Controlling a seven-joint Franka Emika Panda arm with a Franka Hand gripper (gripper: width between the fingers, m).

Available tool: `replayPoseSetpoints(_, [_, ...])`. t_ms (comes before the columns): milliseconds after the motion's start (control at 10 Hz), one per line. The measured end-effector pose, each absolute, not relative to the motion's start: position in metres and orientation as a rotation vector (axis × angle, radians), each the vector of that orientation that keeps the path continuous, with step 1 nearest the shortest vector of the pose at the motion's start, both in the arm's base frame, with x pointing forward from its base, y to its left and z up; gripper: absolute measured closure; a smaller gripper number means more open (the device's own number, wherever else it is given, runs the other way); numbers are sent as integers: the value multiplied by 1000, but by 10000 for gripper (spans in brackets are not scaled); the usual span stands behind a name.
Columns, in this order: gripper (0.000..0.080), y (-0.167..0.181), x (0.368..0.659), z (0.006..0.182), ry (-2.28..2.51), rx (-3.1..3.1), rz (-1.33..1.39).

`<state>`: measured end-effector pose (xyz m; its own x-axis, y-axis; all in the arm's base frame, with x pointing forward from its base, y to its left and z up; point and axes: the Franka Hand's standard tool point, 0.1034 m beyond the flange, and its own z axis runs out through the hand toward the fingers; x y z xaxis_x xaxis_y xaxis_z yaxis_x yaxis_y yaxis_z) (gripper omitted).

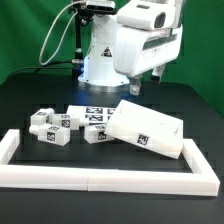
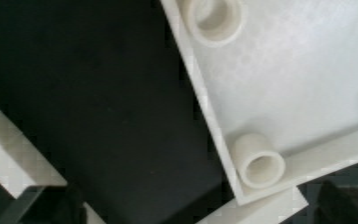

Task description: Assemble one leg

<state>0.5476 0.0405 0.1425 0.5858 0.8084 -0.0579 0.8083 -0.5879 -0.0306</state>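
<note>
Several small white legs with black-and-white tags lie on the black table at the exterior view's left, such as one leg (image 1: 42, 120) and another leg (image 1: 95, 134). The large flat white panel (image 1: 146, 128) lies to their right. It fills much of the wrist view (image 2: 291, 85), with round sockets (image 2: 261, 165) in its corners. My gripper (image 1: 148, 84) hangs open and empty above the panel's far side, apart from it. In the wrist view the gripper (image 2: 185, 212) shows only dark fingertips (image 2: 23, 206) at the picture's edge. No leg shows in the wrist view.
The marker board (image 1: 92, 111) lies flat behind the legs. A low white rim (image 1: 100, 180) stands on the table, inside its edges, and shows in the wrist view (image 2: 5, 140). The robot's base (image 1: 105, 60) stands at the back.
</note>
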Motion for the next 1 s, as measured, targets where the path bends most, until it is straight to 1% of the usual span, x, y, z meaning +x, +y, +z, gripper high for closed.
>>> replayPoseSetpoints(600, [150, 40, 547, 141, -1423, -2797, 105])
replayPoseSetpoints(700, [150, 27, 544, 140, -1516, -2746, 109])
replayPoseSetpoints(800, [150, 9, 533, 134, -1574, -2709, 122])
replayPoseSetpoints(900, [150, -9, 522, 125, -1694, -2632, 105])
replayPoseSetpoints(1000, [150, -23, 513, 115, -1712, -2607, 77])
